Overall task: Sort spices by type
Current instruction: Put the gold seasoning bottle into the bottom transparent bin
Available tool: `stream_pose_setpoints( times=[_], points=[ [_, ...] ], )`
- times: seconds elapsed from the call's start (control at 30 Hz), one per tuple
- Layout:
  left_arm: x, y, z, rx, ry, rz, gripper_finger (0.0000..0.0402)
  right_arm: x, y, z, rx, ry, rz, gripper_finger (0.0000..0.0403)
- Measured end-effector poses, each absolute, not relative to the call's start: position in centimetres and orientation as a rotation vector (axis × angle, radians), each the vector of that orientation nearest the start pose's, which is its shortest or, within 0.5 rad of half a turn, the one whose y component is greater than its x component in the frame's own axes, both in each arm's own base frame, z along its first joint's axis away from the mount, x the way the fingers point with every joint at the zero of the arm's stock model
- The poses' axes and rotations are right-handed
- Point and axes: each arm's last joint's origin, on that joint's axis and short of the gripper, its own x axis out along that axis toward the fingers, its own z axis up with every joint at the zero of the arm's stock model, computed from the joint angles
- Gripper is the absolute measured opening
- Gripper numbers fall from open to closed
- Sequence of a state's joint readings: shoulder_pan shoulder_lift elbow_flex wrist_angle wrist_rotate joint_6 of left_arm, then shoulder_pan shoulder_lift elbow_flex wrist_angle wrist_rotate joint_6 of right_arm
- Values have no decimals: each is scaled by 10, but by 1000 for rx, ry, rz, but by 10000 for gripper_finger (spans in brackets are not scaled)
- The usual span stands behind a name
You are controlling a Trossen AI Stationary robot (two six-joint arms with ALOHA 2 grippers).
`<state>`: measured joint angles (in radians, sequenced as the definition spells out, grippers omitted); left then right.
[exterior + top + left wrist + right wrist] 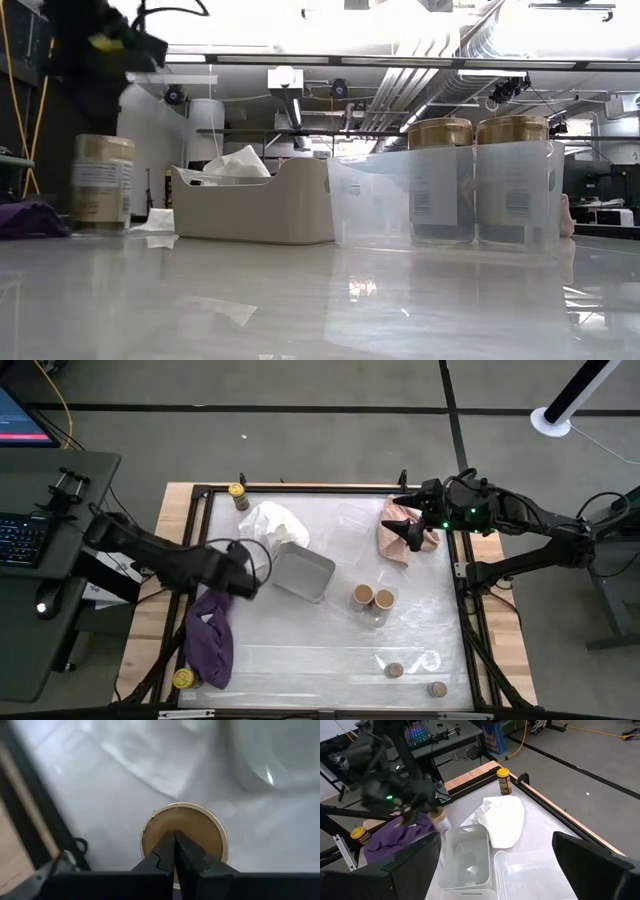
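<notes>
My left gripper (175, 837) is shut and hangs over a tan-topped spice jar (200, 825) at the table's left, beside the purple cloth (210, 635). In the low view that jar (100, 185) stands on its base with the gripper (105, 40) just above it. Two more tan-topped jars (372, 598) stand in a clear bin. Yellow-lidded jars stand at the far left (238, 493) and the near left corner (183, 679). Two tiny brownish jars (395, 670) (437, 688) stand near the front right. My right gripper (412, 532) waits open, raised over the pink cloth (398, 525).
A grey plastic bin (303, 572) sits mid-table, just right of my left gripper, with a white cloth (272, 525) behind it. An empty clear bin (355, 520) lies at the far side. Bare table stretches along the front middle.
</notes>
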<state>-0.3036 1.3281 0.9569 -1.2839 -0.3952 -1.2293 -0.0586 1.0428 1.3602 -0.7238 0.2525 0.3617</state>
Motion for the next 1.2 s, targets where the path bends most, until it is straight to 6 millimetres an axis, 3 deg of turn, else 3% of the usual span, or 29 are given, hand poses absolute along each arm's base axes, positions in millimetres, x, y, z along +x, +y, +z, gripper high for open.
stream_pose_setpoints(
  times=[0.27,0.47,0.67,0.8,1.03,1.2],
  points=[
    [200,-101,245,-426,1227,502,0,188,-18,427,312,346,-376,378],
    [221,-122,245,-263,1091,192,0,188,-18,427,312,345,-376,378],
    [252,-120,244,-40,940,15,0,188,-18,427,315,344,-376,378],
    [261,-110,256,-31,945,-29,1,188,-18,427,321,344,-372,378],
    [244,-103,310,-172,1097,-15,35,189,-18,427,324,346,-358,378],
    [225,-111,315,-238,1255,-8,115,188,-18,427,315,348,-356,378]
  ],
)
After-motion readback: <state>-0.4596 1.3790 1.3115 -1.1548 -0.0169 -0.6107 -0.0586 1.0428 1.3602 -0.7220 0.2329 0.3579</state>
